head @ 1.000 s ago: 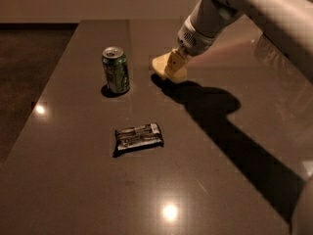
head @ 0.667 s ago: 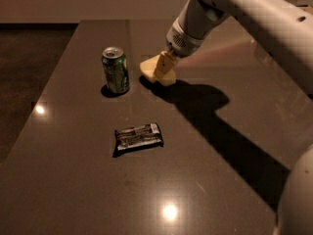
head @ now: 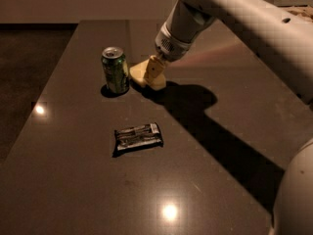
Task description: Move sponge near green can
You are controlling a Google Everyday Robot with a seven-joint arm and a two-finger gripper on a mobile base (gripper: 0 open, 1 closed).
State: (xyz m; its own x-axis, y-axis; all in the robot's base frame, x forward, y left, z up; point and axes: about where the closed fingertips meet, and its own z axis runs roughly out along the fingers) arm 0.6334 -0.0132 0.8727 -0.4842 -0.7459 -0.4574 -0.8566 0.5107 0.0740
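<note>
Table (head: 73, 180): dark glossy top w/ two light glints; left edge runs diagonally far to near, dark floor (head: 29, 82) beyond it; far edge meets pale wall (head: 73, 4).
Green can (head: 115, 70): upright, far-left part of table, set in from left edge.
Sponge (head: 141, 75): just right of can, low at tabletop; can't tell if it touches can.
Gripper (head: 155, 71): at sponge, fingers opening, reaching down from upper right.
Arm (head: 234, 18): big, pale, fills top right; its shadow (head: 215, 136) crosses right-mid of table.
Wrapper (head: 138, 135): flat, nearer camera than can, well apart from can & sponge.
Open room: bare top betw. can and left edge; broad bare stretch on near side of wrapper.
</note>
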